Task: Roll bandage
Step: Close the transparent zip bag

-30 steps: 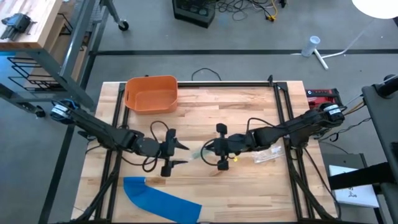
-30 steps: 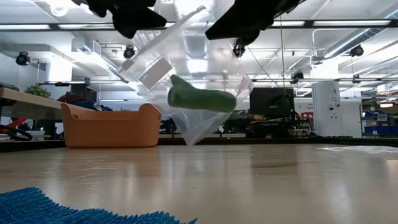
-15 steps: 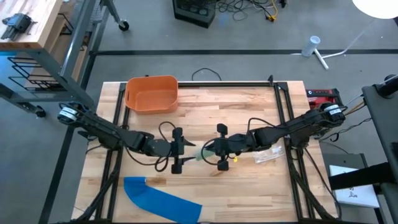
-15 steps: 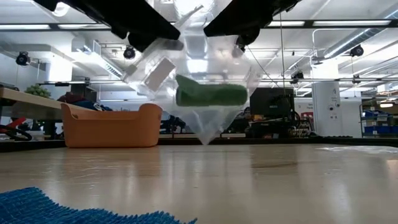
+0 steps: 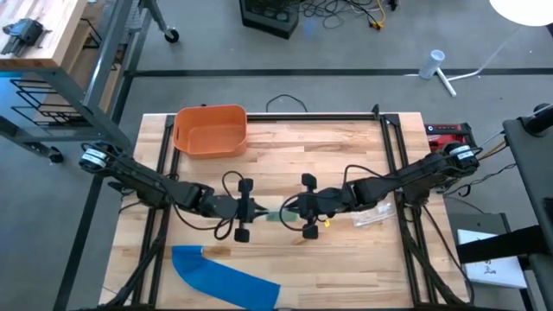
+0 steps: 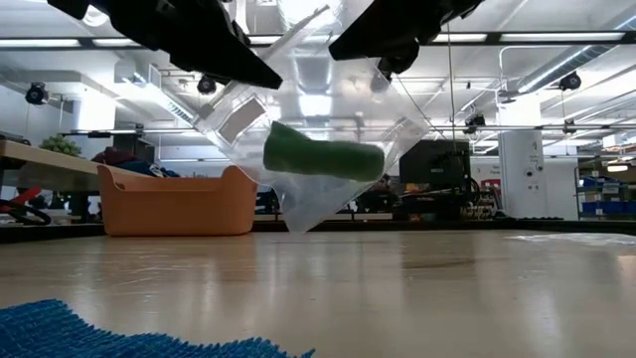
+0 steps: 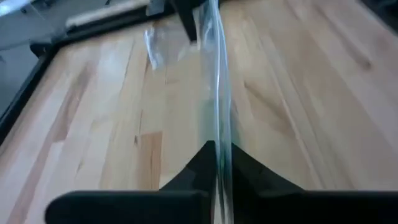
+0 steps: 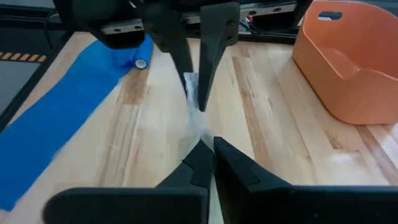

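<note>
Hanging above table (image 5: pixel 346 173) centre, well in front of orange bin (image 5: pixel 210 130): clear bag (image 6: pixel 318 139) w/ green bandage roll (image 6: pixel 323 159), L tool (image 5: pixel 256 212) & R tool (image 5: pixel 289 209) both pinching bag edges.

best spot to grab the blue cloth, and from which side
Grip the blue cloth at its narrow end nearest the left gripper, coming down from above: it lies flat on the table, and that end shows a small roll to pinch.
</note>
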